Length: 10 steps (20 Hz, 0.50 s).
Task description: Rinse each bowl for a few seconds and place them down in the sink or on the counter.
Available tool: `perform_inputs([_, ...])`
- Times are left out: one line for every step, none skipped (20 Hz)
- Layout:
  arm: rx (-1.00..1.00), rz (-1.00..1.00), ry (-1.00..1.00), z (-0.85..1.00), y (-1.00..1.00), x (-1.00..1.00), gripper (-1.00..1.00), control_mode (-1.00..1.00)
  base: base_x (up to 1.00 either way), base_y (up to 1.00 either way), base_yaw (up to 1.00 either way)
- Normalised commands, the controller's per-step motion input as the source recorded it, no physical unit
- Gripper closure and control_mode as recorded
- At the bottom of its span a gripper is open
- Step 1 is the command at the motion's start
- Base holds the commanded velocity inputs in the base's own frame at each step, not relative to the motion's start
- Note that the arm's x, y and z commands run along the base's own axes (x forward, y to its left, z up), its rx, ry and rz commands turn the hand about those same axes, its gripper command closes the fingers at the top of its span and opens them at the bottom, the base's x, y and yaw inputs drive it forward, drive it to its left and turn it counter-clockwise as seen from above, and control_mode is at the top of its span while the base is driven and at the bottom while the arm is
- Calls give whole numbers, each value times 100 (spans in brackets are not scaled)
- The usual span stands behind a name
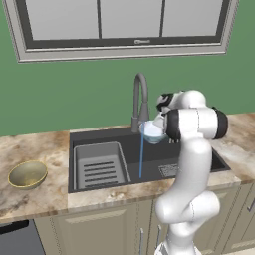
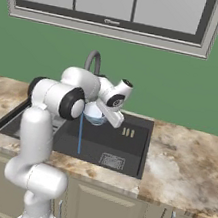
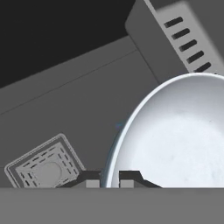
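Your arm (image 1: pixel 191 164) stands upright, forearm bent forward; your gripper (image 3: pixel 109 178) is closed, both fingertips (image 3: pixel 129 176) clamping the bowl (image 3: pixel 175 135) rim.

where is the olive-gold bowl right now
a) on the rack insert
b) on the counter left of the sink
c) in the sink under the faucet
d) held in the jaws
b: the olive-gold bowl sits on the counter left of the sink.
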Motion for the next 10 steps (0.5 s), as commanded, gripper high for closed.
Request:
perform_inputs([2, 0, 0, -16, 19, 27, 100, -100, 0, 0, 0])
perform_inputs([2, 0, 0, -16, 16, 28, 100, -100, 0, 0, 0])
perform_inputs([2, 0, 0, -15, 14, 25, 100, -100, 0, 0, 0])
perform_inputs([2, 0, 0, -12, 13, 19, 100, -100, 0, 0, 0])
perform_inputs([2, 0, 0, -10, 12, 10, 100, -100, 0, 0, 0])
perform_inputs([1, 0, 0, -4, 7, 0, 100, -100, 0, 0, 0])
perform_inputs([3, 0, 1, 0, 0, 0, 100, -100, 0, 0, 0])
perform_inputs([5, 0, 3, 0, 0, -3, 100, -100, 0, 0, 0])
perform_inputs([5, 0, 3, 0, 0, -13, 100, -100, 0, 0, 0])
perform_inputs([5, 0, 3, 0, 0, -19, 100, -100, 0, 0, 0])
